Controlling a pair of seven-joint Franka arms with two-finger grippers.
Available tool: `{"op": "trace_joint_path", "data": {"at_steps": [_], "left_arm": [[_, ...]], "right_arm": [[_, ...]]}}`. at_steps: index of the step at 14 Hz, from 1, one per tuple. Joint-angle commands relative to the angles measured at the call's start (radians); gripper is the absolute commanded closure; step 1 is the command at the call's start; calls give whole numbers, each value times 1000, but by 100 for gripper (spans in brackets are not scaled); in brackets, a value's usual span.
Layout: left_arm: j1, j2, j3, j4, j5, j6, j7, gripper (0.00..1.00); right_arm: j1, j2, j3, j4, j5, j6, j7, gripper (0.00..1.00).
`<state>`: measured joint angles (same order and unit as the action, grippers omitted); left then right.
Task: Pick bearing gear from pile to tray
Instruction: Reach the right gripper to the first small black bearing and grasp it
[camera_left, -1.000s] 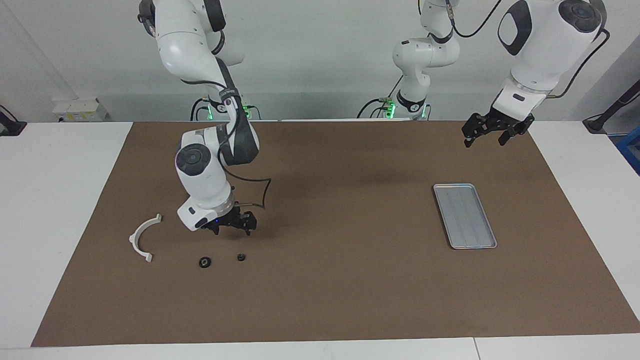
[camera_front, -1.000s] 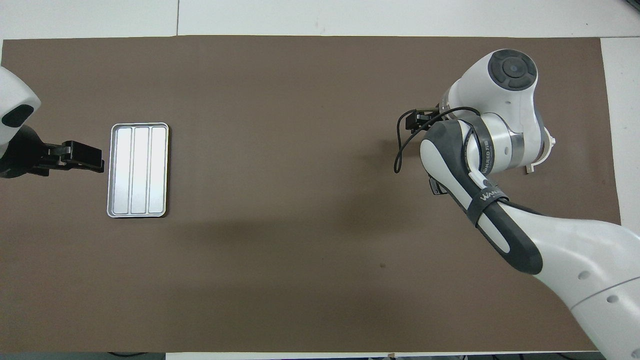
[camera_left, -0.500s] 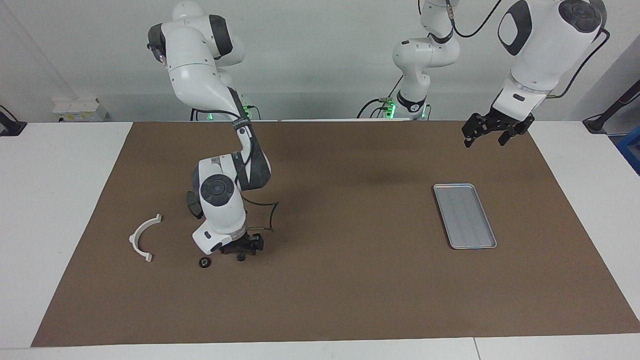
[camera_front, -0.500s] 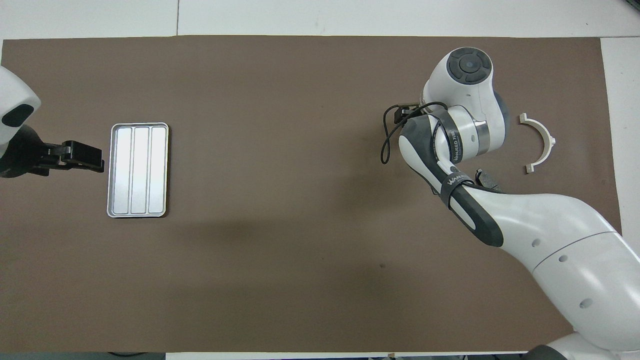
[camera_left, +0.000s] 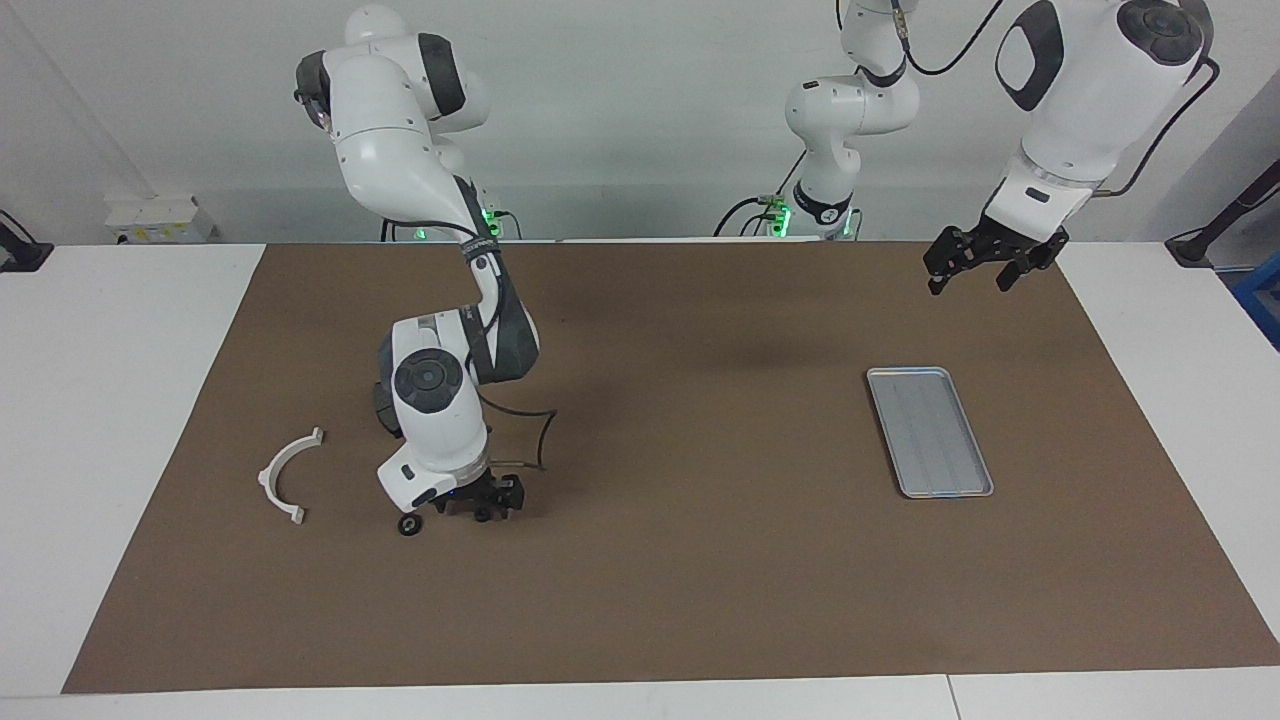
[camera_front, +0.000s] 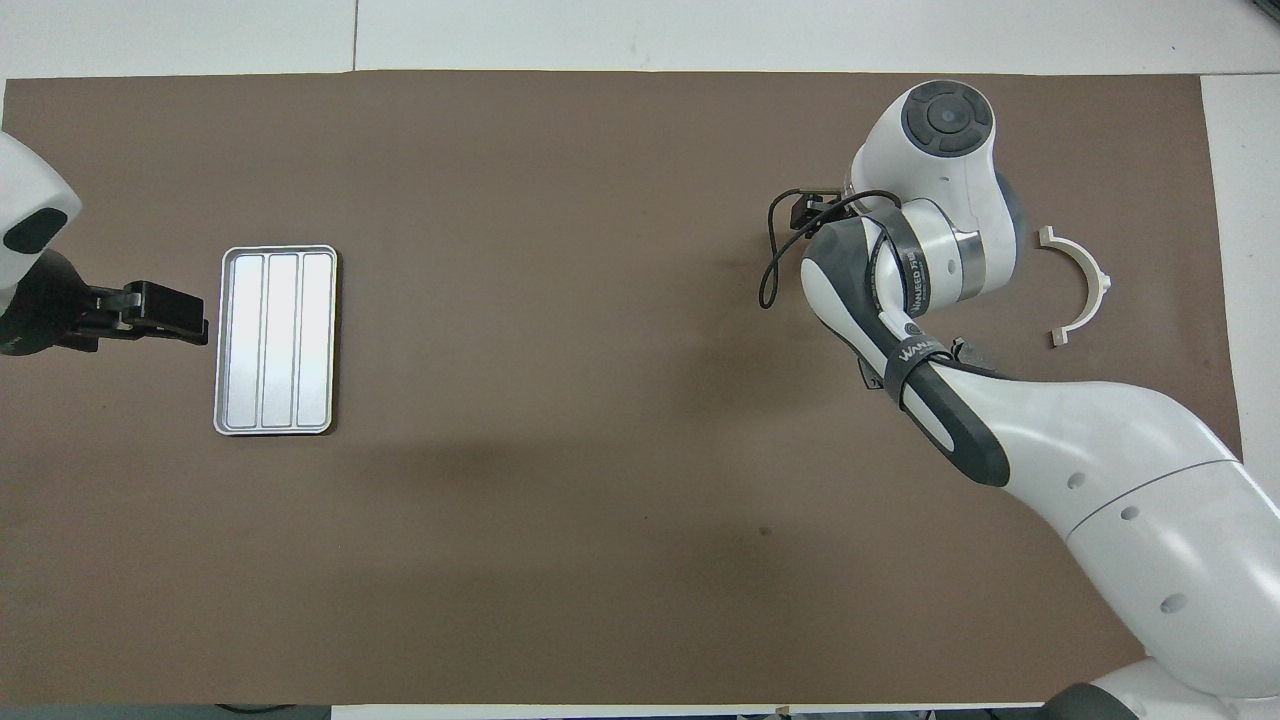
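The pile shows as a white half-ring bracket (camera_left: 288, 475) and two tiny black round pieces on the brown mat, toward the right arm's end. My right gripper (camera_left: 482, 503) is open and low on the mat, its fingers around one black round piece (camera_left: 482, 516). The other black piece (camera_left: 408, 525) lies beside the gripper, toward the bracket. In the overhead view the right arm hides the gripper and both pieces; the bracket (camera_front: 1082, 285) shows. The silver tray (camera_left: 930, 432) (camera_front: 275, 340) lies bare toward the left arm's end. My left gripper (camera_left: 985, 265) (camera_front: 165, 312) waits open in the air beside the tray. No brake pads show.
A brown mat (camera_left: 680, 580) covers most of the white table. The right arm's cable loop (camera_left: 535, 430) hangs beside its wrist.
The right arm swung away from the bracket and lowered its gripper from above the mat down around the black round piece. The left arm has not moved.
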<state>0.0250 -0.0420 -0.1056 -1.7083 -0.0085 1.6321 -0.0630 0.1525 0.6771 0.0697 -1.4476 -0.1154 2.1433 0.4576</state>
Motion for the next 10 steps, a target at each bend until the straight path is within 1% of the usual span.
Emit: {"op": "trace_joint_path", "data": {"at_steps": [1, 3, 6, 7, 10], "left_arm": [[-4, -3, 0, 3, 7, -11, 9, 0], [3, -12, -2, -7, 7, -23, 14, 0], [-10, -12, -3, -8, 7, -15, 9, 0], [-8, -13, -3, -8, 7, -17, 8, 0], [1, -15, -2, -13, 5, -6, 5, 0]], "right_arm": [[2, 21, 4, 35, 37, 3, 32, 1], [4, 24, 2, 33, 31, 3, 35, 2], [-1, 25, 2, 21, 17, 21, 35, 8], [-1, 24, 2, 16, 17, 26, 35, 11], [-8, 24, 2, 7, 16, 26, 35, 26]]}}
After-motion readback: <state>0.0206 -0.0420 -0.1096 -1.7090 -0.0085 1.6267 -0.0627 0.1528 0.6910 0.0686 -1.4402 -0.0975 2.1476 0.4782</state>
